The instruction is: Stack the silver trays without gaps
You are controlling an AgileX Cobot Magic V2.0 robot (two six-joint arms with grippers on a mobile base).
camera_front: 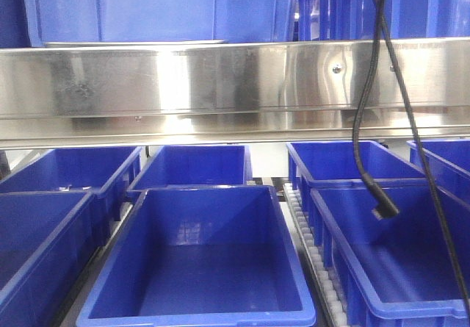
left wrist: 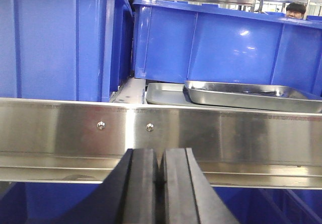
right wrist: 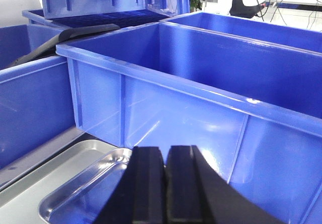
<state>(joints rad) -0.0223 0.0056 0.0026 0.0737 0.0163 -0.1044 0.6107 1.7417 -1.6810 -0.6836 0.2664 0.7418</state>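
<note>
Stainless steel, mirror-bright: the upper tray (left wrist: 246, 94) is a shallow rectangular pan with a rolled, flared rim and rounded corners, its floor reflecting the blue around it. It sits tilted on a duller, flatter grey tray (left wrist: 166, 94), overhanging it rather than nested flush. Both lie on the upper shelf behind the steel rail (left wrist: 161, 133), just beside a blue bin (left wrist: 226, 43).

From my right wrist the same pair shows low in view: the shiny tray (right wrist: 85, 194) on the matte tray (right wrist: 45, 183), at the foot of a big bin (right wrist: 191, 93).

My left gripper (left wrist: 161, 183) hangs in front of the rail, below the trays; its black pads are pressed together, holding nothing. My right gripper (right wrist: 163, 189) hovers over the near edge of the shiny tray; its pads are likewise closed, nothing between them.

Front view: rail (camera_front: 235, 84) across the frame, open bins (camera_front: 198, 261) beneath, a black cable (camera_front: 382, 195) dangling at right. Trays are not distinguishable there.

Writing: no brand, label or legible text on the trays, the rail or the bins. Two screw heads (left wrist: 100, 126) mark the rail.
</note>
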